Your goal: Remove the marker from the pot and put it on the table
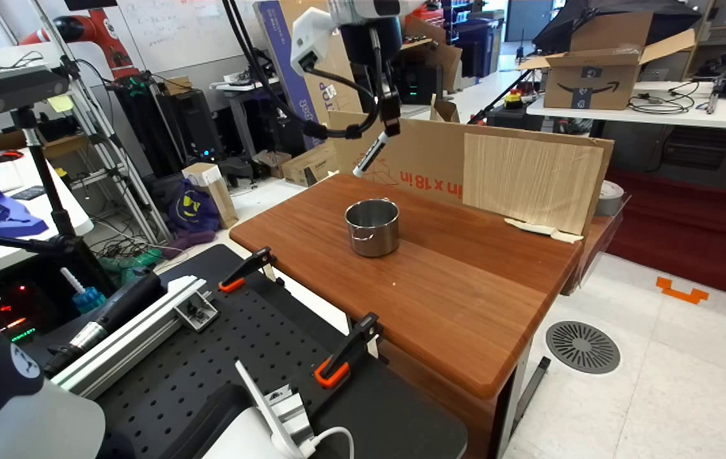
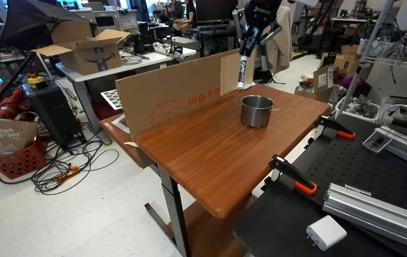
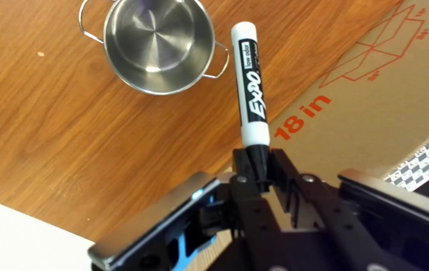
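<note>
The marker (image 1: 371, 155) is a slim white Expo pen with a dark label and black cap. It hangs tilted in the air in both exterior views (image 2: 242, 73), above the table and apart from the pot. My gripper (image 1: 391, 125) is shut on its black cap end, as the wrist view (image 3: 258, 160) shows; its white end (image 3: 252, 82) points away from the fingers. The silver pot (image 1: 372, 236) stands upright on the reddish-brown table (image 1: 439, 306). The pot also shows in an exterior view (image 2: 256, 115) and the wrist view (image 3: 158, 81), where its inside shows only bare metal.
A cardboard panel (image 2: 174, 96) stands upright along the table's back edge. Black clamps with orange tips (image 1: 350, 350) grip the edge of the black perforated bench (image 1: 261, 338). A black cable (image 1: 337, 132) loops beside the gripper.
</note>
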You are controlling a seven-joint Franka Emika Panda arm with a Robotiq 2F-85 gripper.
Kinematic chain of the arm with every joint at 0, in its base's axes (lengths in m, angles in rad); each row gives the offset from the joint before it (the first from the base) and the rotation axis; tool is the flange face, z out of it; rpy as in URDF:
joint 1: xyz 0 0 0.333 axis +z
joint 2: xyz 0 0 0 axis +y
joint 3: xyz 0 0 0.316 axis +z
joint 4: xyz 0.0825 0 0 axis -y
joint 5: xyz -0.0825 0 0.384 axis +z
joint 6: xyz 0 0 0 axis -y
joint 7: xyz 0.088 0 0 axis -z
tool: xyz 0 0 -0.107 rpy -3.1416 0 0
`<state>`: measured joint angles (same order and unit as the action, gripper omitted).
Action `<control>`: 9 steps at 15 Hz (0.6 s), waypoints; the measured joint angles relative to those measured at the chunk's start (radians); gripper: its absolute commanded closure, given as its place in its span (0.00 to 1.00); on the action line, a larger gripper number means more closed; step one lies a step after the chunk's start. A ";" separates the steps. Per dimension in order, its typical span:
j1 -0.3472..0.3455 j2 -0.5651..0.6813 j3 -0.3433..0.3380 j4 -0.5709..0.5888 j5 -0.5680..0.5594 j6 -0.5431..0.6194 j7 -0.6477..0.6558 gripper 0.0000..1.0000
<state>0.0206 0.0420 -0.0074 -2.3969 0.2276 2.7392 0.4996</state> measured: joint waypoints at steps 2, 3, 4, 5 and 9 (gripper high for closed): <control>0.013 -0.031 0.023 -0.008 0.001 -0.009 -0.001 0.95; 0.023 -0.033 0.036 -0.012 0.001 -0.010 -0.001 0.95; 0.034 -0.030 0.050 -0.017 0.001 -0.010 -0.001 0.95; 0.045 -0.022 0.063 -0.022 0.001 -0.010 -0.001 0.95; 0.082 0.052 0.103 -0.024 0.000 -0.008 -0.005 0.95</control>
<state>0.1025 0.0938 0.0954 -2.4211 0.2280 2.7316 0.4950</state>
